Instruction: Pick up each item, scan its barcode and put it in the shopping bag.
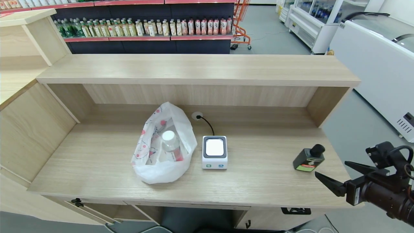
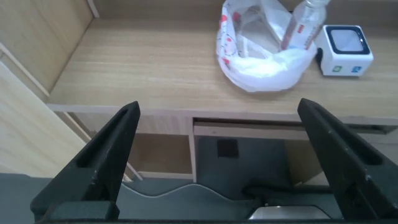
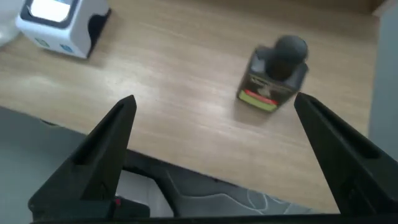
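Note:
A small dark bottle (image 1: 309, 158) with a round black cap and a red-green label stands on the counter's right side, also seen as the dark bottle (image 3: 273, 78). My right gripper (image 1: 331, 174) hangs open just off the counter's right front edge, short of the bottle, with nothing between its fingers. A white shopping bag (image 1: 163, 145) with red print sits left of centre, holding a clear bottle (image 1: 170, 144) with a white cap. The white scanner (image 1: 214, 152) stands beside the bag. My left gripper (image 2: 217, 130) is open, above and in front of the counter edge.
A raised wooden ledge (image 1: 197, 69) and side walls enclose the counter (image 1: 252, 181). A black cable (image 1: 207, 124) runs from the scanner to a hole at the back. A drawer front (image 2: 249, 130) lies under the counter edge. Bare wood spreads between scanner and dark bottle.

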